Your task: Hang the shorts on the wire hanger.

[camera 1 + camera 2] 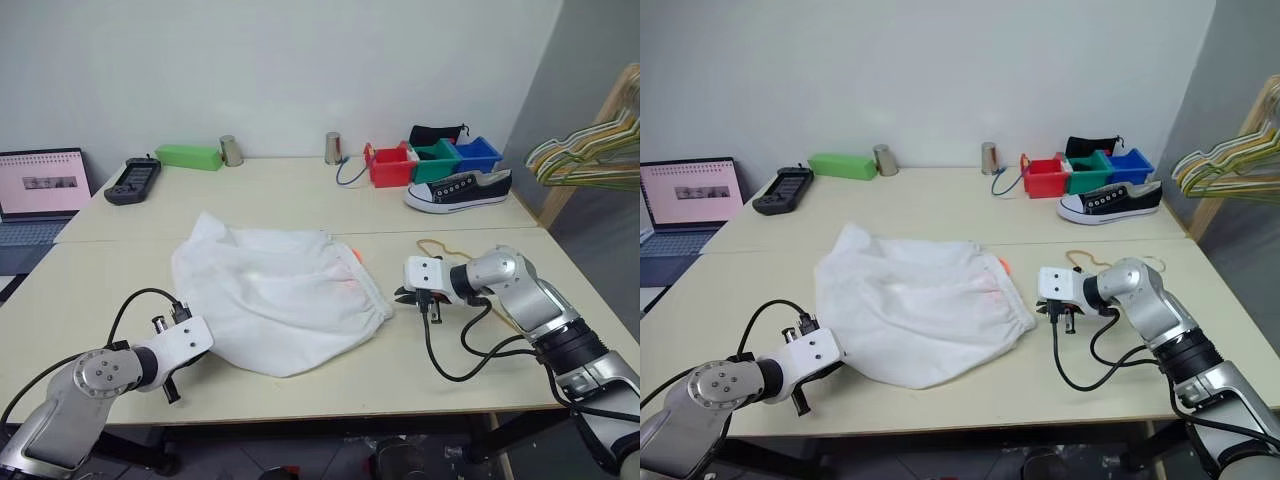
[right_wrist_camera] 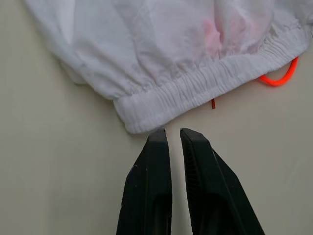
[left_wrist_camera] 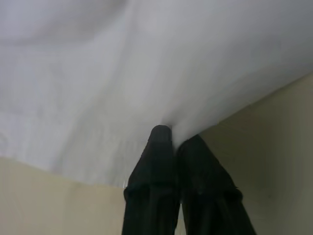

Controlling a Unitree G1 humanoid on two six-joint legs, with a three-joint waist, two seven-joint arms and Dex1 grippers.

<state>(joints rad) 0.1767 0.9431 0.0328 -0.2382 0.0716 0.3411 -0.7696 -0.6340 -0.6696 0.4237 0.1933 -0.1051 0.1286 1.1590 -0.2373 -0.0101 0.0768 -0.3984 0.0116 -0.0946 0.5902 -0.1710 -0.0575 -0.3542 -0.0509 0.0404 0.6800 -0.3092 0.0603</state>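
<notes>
Shorts (image 1: 275,295) edge pinched in clenched left gripper (image 3: 172,139); right gripper (image 2: 171,134) nearly closed, empty beside waistband.

Even, soft overhead light, faint shadows; the left wrist view is blurred.

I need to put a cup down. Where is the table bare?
Bare: tabletop between the white cloth shorts and the black controller, and the middle, behind the shorts. Crowded: far right, around the coloured bins and black sneaker.

- A black sneaker (image 1: 459,190) lies beside red, green and blue bins (image 1: 432,160).
- An open laptop (image 1: 40,185) sits at the left.
- Two metal cups (image 1: 231,151) flank a green box (image 1: 188,157).
</notes>
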